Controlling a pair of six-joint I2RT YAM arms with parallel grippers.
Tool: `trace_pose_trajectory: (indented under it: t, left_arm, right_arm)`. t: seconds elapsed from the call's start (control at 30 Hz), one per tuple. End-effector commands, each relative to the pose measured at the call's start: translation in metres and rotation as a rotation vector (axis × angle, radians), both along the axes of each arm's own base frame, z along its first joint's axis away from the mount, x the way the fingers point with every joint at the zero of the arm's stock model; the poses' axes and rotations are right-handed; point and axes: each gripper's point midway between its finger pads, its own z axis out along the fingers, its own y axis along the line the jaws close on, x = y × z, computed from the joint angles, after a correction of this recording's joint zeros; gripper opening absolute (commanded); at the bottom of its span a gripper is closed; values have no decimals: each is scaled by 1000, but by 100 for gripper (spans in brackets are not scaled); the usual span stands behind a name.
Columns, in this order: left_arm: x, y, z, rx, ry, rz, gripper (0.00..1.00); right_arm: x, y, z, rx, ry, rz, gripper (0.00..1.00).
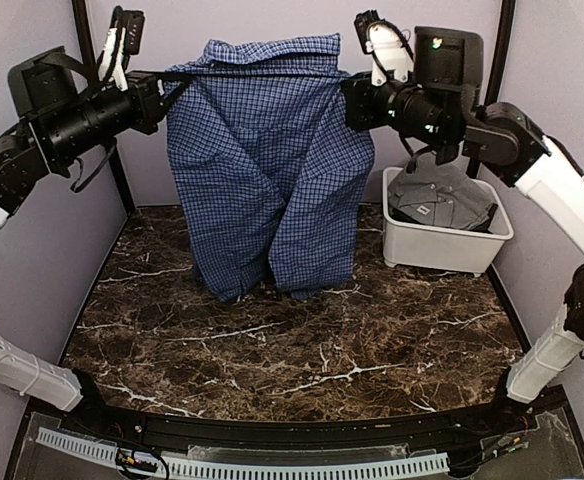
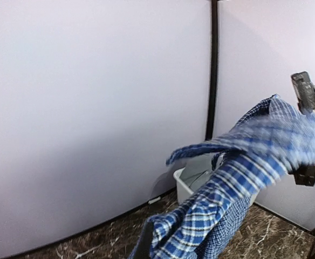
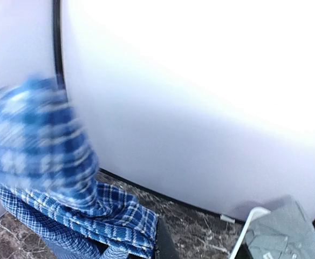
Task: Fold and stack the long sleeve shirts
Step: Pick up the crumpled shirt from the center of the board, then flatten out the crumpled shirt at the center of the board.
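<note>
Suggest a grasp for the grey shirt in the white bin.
Pinch the raised crumpled fold at the top of the grey shirt, coming straight down. It lies heaped inside the white bin, whose walls block any side approach. Probably the right claw, once it releases the blue checked shirt.

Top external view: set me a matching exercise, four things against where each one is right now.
1. blue checked shirt
2. grey shirt
3. white bin
4. left gripper

A. standing on the table, far right
B. clamped on a top corner of the hanging shirt
C. held up in the air, spread wide
D. lying in the bin

Pairs: 1-C, 2-D, 3-A, 4-B.
</note>
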Motion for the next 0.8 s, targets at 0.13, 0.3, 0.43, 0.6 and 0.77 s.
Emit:
trace_pose_trajectory:
  t: [0.13,0.3,0.43,0.6,0.77]
  left_arm:
    - [-84,30,111,-109,-340,-189,0]
    - [-55,38,122,-139,-308,-47,0]
    - [19,22,72,-71,-98,85,0]
    - [136,20,-84,-46,351,98,0]
    - [212,19,-251,-24,701,140,2]
  right_arm:
    - [-49,-24,110,20,-247,97,0]
    - [-31,-26,121,44,-263,80,0]
    - [39,-5,46,17,-47,153,0]
    - [135,5,-129,-55,334,108,0]
    - [190,-3,-270,-139,583,-3,0]
